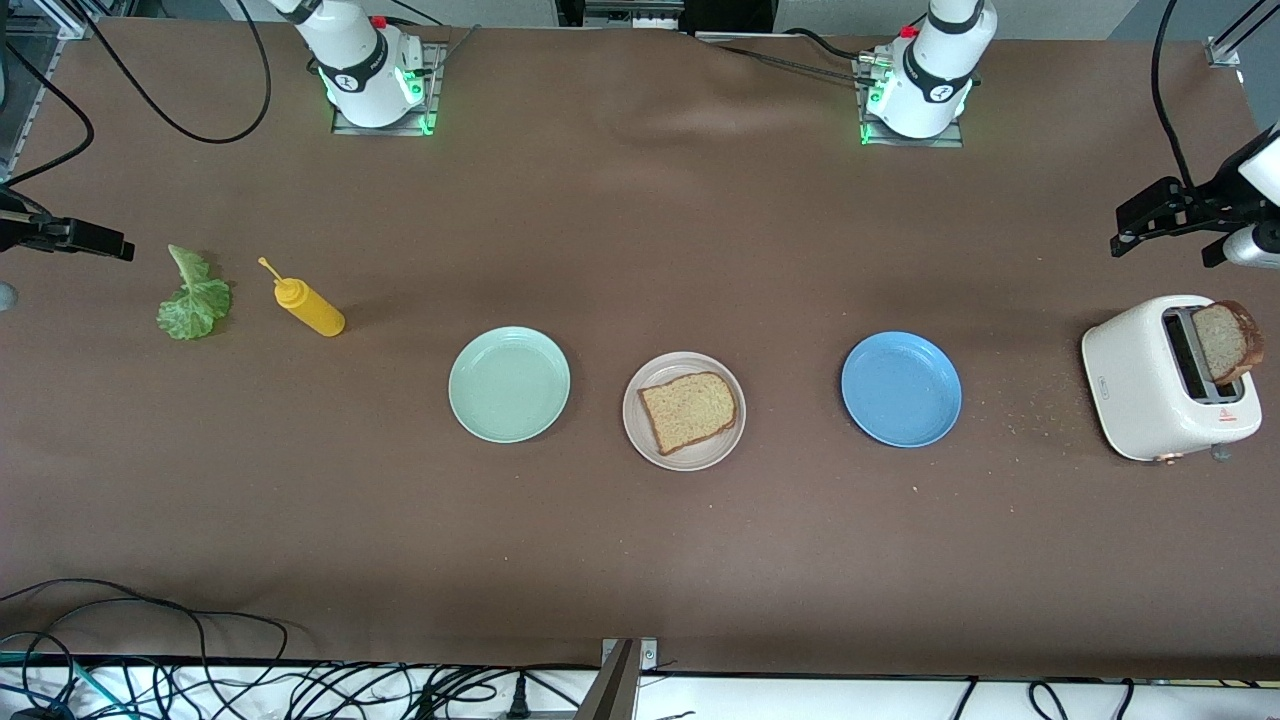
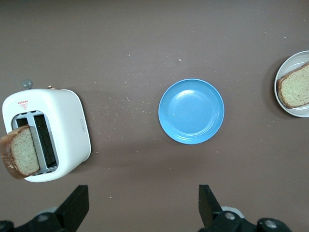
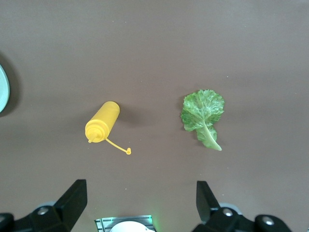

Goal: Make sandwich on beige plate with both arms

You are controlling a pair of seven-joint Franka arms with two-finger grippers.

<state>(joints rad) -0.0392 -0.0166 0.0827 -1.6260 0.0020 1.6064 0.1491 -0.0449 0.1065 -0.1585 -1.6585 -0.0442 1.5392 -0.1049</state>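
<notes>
**Both grippers high and empty; lettuce lies under the right one**

The right gripper (image 3: 140,205) hangs over the right arm's end of the table with its fingers spread wide and nothing between them. Directly below it, in its wrist view, lie the lettuce leaf (image 3: 203,116) and a yellow squeeze bottle (image 3: 102,122), well apart from each other. The leaf lies flat on the brown table (image 1: 640,550), frilly end and stalk marking its long axis; the bottle is tipped on its side between the leaf and the mint green plate (image 1: 509,384).

The left gripper (image 2: 142,208) is likewise spread and empty, over the left arm's end of the table. Below it sit the white toaster (image 2: 65,128), with the second bread slice (image 2: 19,152) poking up out of a slot, and the blue plate (image 2: 191,111), empty, crumbs scattered between them.

The beige plate (image 1: 684,411) stands mid-table between the mint green and blue plates, already carrying one bread slice (image 1: 688,410), lying flat.

The lettuce layer looks due next, and the right arm is clearly the nearer one. The carry to the beige plate passes over the bottle and the mint green plate; at height neither should obstruct. The toaster slice suits the left arm.
</notes>
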